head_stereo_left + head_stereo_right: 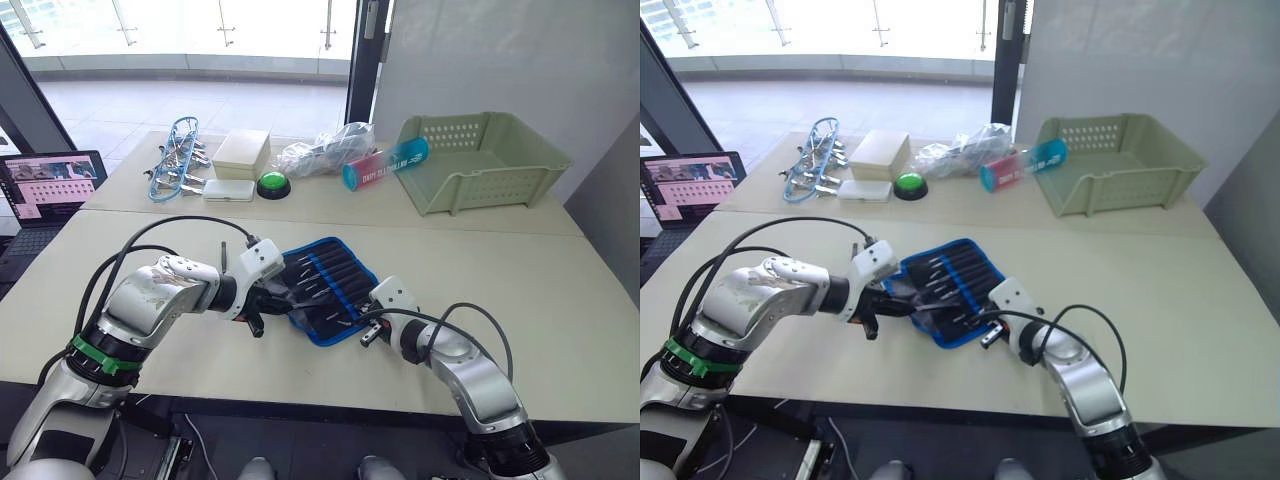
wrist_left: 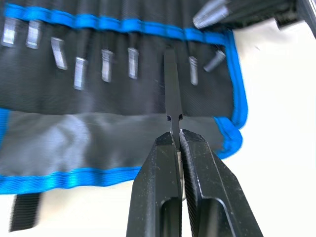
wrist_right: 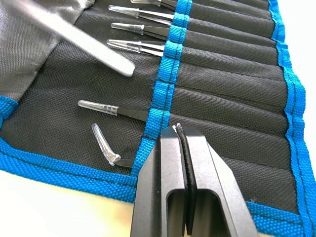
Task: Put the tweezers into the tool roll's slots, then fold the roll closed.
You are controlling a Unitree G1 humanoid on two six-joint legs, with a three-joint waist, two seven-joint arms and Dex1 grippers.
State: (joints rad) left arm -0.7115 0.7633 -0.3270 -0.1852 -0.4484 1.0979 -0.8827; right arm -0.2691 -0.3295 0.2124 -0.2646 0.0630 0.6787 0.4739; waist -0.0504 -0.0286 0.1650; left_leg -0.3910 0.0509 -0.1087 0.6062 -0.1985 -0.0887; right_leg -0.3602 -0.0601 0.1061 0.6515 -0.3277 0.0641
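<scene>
Left gripper (image 2: pixel 176 148) pinches a tweezer (image 2: pixel 172 84) over the roll (image 1: pixel 325 285); right fingers (image 3: pixel 170 163) closed, pinning its blue band; next, slide it into a free slot (image 3: pixel 222 98).

The right end effector (image 3: pixel 181 129), fingers pressed together, rests on the tool roll's (image 3: pixel 64 89) blue band beside the slots (image 3: pixel 232 84). Clear-capped tweezers (image 3: pixel 129 45) poke from several slots. A blurred metal tip (image 3: pixel 74 37) crosses above.
</scene>
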